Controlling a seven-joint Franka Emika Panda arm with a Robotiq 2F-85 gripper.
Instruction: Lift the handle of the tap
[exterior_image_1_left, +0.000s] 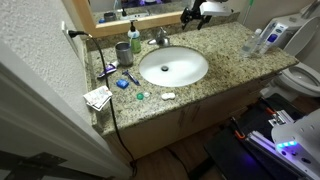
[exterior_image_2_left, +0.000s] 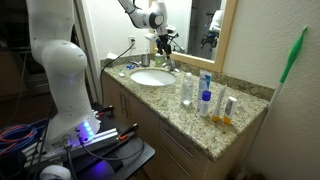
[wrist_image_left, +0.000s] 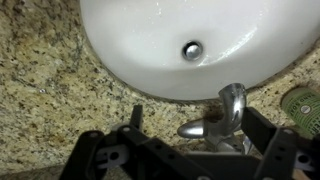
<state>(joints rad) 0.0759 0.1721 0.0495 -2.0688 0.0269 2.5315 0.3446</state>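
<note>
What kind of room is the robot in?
Most likely a home bathroom: a white oval basin is set in a speckled granite countertop. A small shiny chrome tap stands at the basin's edge, and a wood-framed wall mirror hangs above.

White oval basin (exterior_image_1_left: 172, 68), speckled granite counter (exterior_image_1_left: 228, 52), green soap bottle (exterior_image_1_left: 135, 38), grey-green cup (exterior_image_1_left: 122, 52)

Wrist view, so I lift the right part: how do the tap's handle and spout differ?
The handle is a short, straight lever lying sideways; the spout is thicker and arches toward the basin. The handle sits lower in the view, the spout nearer the basin's rim. Both are shiny chrome.
</note>
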